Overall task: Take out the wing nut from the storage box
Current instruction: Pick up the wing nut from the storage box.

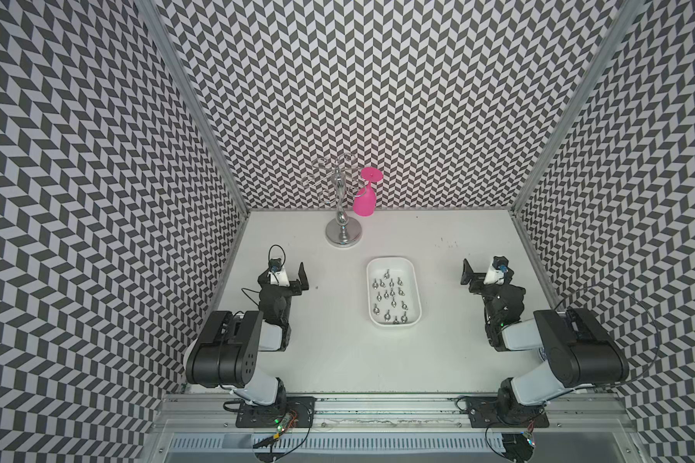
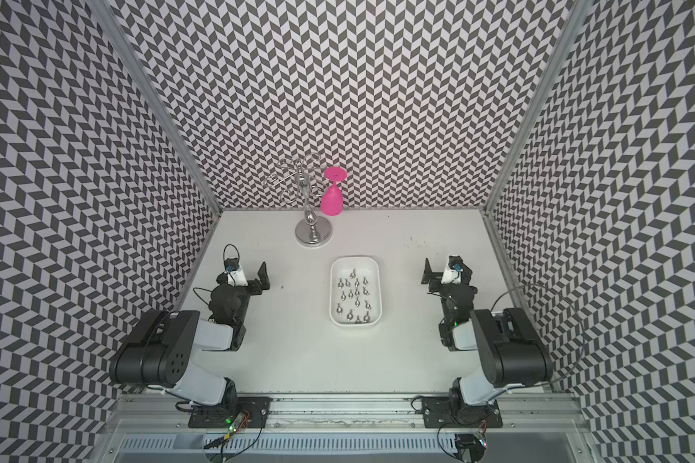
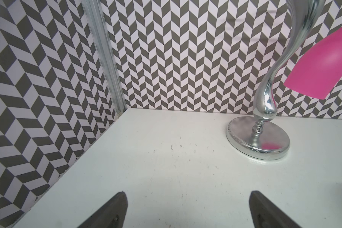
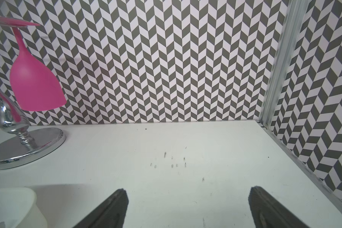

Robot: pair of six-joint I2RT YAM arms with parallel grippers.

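Extraction is not yet beginning: the wing nuts (image 1: pixel 386 295) are lying inside the storage box (image 1: pixel 396 265), centre of both top views. Left fingers (image 3: pixel 118 205) and right fingers (image 4: pixel 118 203) are standing wide apart (holding nothing), flanking it above the counter (image 1: pixel 338 344).

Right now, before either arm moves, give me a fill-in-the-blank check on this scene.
1. The wing nuts all lie ____ the storage box.
2. The pink glass hangs ____ on the silver rack.
3. The left claw and the right claw are both ____, with nothing between their fingers.
Missing words: inside; upside down; open.
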